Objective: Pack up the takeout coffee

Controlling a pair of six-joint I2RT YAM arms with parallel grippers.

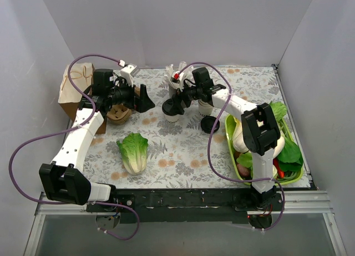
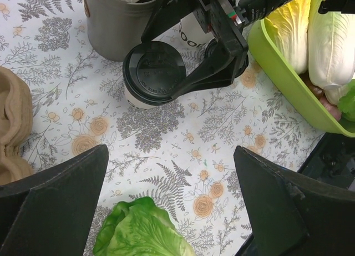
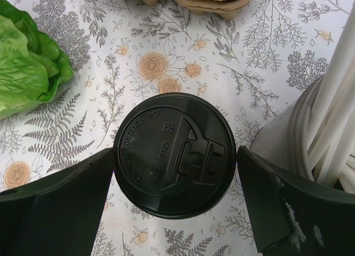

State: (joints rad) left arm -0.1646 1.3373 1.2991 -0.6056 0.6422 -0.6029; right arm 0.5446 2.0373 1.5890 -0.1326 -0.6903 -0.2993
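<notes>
Grey-walled booth, with a floral tablecloth (image 1: 183, 150) on the table.

Right gripper (image 3: 175, 156): jaws spread wide, one on each side of the takeout coffee (image 2: 154, 73), not clamped on it. The cup stands upright on the cloth with its black lid on, just beside the grey cup (image 2: 113, 23) of white sticks.

Right arm: elbow raised over the green tray (image 1: 232, 156), forearm reaching left, wrist angled well toward sideways.

Left gripper (image 2: 172, 197): jaws wide, nothing held, above the cloth beside the cardboard carrier (image 1: 118, 114).

Left arm: stretched forward along the table's left side.
</notes>
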